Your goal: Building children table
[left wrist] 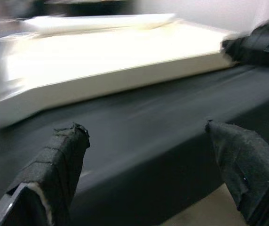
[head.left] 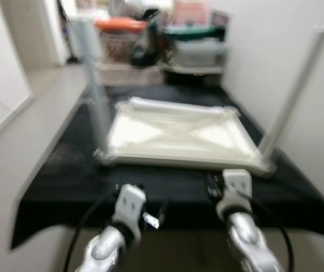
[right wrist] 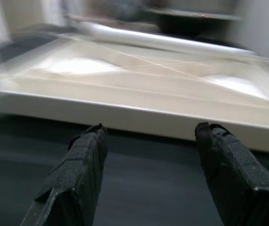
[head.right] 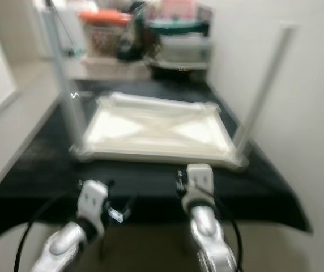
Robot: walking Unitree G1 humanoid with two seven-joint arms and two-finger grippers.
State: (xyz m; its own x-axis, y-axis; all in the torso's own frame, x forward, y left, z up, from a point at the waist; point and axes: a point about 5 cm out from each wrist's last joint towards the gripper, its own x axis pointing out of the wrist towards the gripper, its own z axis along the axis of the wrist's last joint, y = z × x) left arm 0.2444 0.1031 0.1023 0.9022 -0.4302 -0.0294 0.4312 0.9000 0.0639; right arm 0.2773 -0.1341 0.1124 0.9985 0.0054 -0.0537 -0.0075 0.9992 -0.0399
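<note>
A white children's table top (head.left: 179, 157) lies upside down on a black mat (head.left: 60, 175). One white leg (head.left: 97, 107) stands upright at its near left corner and another leg (head.left: 295, 90) at its near right corner. A further white leg (head.left: 173, 106) lies along the far edge. My left gripper (left wrist: 144, 127) is open and holds nothing, hovering low over the mat's front edge, short of the table top (left wrist: 106, 80). My right gripper (right wrist: 151, 127) is open too, just before the near rim (right wrist: 139, 117). Both arms (head.left: 131, 204) (head.left: 233, 195) reach in from the bottom. The pictures are blurred.
Behind the mat stand stacked storage boxes, one with an orange lid (head.left: 119, 25) and one with a green lid (head.left: 193, 31). A white wall (head.left: 275, 45) runs along the right side. Pale floor (head.left: 32, 124) lies to the left of the mat.
</note>
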